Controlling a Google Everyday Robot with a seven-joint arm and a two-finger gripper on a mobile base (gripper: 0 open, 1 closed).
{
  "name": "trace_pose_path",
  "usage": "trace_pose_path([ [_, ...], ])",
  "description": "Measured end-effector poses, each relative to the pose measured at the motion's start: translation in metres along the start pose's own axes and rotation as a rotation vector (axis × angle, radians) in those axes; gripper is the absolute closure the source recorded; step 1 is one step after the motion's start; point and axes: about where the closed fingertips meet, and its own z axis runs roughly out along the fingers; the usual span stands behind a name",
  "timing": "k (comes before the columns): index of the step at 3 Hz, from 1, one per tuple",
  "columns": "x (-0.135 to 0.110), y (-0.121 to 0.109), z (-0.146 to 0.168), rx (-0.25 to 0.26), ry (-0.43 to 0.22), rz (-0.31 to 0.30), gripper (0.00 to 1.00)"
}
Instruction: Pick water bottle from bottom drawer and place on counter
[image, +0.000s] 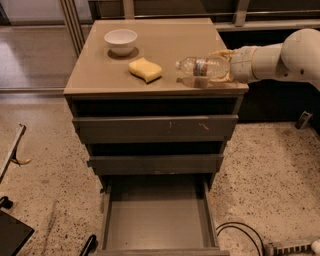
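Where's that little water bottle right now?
In the camera view, the water bottle is held sideways over the counter's right edge. Its cap points toward the yellow sponge, and its base sits in the gripper reaching in from the right.

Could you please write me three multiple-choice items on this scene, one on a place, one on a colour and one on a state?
1. Where is the water bottle?
A. in the top drawer
B. over the right side of the counter, in the gripper
C. on the floor

2. What colour is the bowl?
A. blue
B. white
C. black

3. How does the bottom drawer stand?
A. shut
B. lifted out
C. pulled open

Answers: 1 B, the gripper holds it sideways near the counter's right edge; 2 B, it is plain white, next to the yellow sponge; 3 C, its grey floor shows.
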Motion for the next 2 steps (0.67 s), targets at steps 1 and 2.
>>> trace_pose_path([
  [1,0.0133,-0.004,0.007,-0.035,-0.006,0.008,0.58],
  [2,0.0172,-0.007,0.0127,-0.056,-0.019,0.006,0.35],
])
